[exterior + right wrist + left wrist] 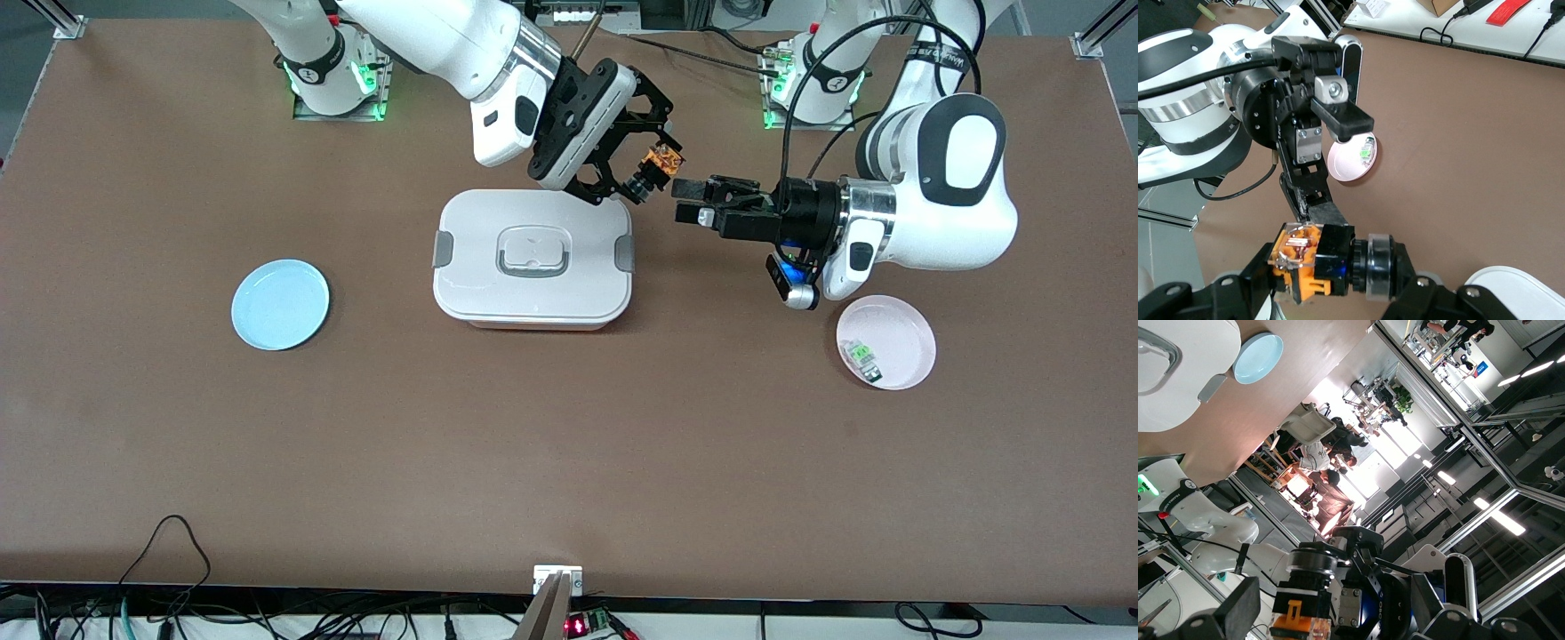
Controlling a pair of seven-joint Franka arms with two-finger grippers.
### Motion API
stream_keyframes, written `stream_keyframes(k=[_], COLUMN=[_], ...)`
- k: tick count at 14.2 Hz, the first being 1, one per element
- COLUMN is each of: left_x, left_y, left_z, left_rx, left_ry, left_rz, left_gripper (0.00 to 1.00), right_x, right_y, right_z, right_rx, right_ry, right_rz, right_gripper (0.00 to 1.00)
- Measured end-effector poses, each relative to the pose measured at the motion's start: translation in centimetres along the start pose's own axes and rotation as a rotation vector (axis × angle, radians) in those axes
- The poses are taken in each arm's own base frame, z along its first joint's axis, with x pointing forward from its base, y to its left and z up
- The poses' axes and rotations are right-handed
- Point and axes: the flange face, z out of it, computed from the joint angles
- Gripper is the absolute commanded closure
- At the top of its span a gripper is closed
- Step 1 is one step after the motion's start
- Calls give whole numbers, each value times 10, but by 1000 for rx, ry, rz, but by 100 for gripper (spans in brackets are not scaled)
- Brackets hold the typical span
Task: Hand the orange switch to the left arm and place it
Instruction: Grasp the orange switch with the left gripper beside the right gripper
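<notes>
While lidded, box (532,258) contents unseen

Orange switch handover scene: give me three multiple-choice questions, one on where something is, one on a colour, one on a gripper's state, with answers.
1. Where is the orange switch?
A. on the blue plate
B. in the air above the table, beside the box
C. inside the box

2. What colour is the plate holding the clear-and-green component?
A. pink
B. blue
C. black

3. How is the left gripper?
A. shut on the switch
B. open, just short of the switch
C. shut on the component

Answers: 1 B, the right gripper holds it up beside the box. 2 A, it lies on the pink plate; the blue plate is bare. 3 B, its fingers stand apart.
</notes>
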Motion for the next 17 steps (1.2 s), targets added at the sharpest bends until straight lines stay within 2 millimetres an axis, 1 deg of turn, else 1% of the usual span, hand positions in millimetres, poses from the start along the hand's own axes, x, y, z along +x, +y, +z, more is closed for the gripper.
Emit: stream_keyframes(k=[3, 4, 7, 8, 9, 10, 11, 12, 15, 16, 17], left_x=[-3, -3, -5, -7, -8, -8, -8, -8, -7, -7, -7], left_y=[-5, -5, -10, -11, -11, -12, -14, -15, -19, -20, -20], left_z=[13, 15, 19, 20, 21, 22, 22, 22, 22, 22, 22], left_rx=[15, 17, 23, 26, 28, 29, 30, 31, 33, 33, 33], left_ry=[-16, -16, -18, -19, -19, -19, -19, -18, -18, -18, -17], left_rz=[-4, -5, -9, -9, -9, -10, -13, -15, -23, -24, -24], left_gripper=[2, 5, 19, 20, 26, 37, 53, 57, 55, 58, 74], right_x=[-1, -1, -3, -4, -4, -4, -4, -4, -3, -3, -3], right_y=[0, 0, -2, -3, -3, -3, -3, -3, -3, -2, -3], right_z=[1, 2, 4, 5, 5, 5, 5, 5, 4, 4, 4], right_rx=[-8, -11, -10, -10, -10, -10, -10, -10, -11, -11, -11], right_ry=[-2, -4, -8, -9, -10, -10, -10, -10, -5, -6, -6], right_rz=[-11, -13, -16, -17, -17, -17, -17, -17, -18, -18, -18], right_gripper=[100, 100, 100, 100, 100, 100, 100, 100, 100, 100, 100])
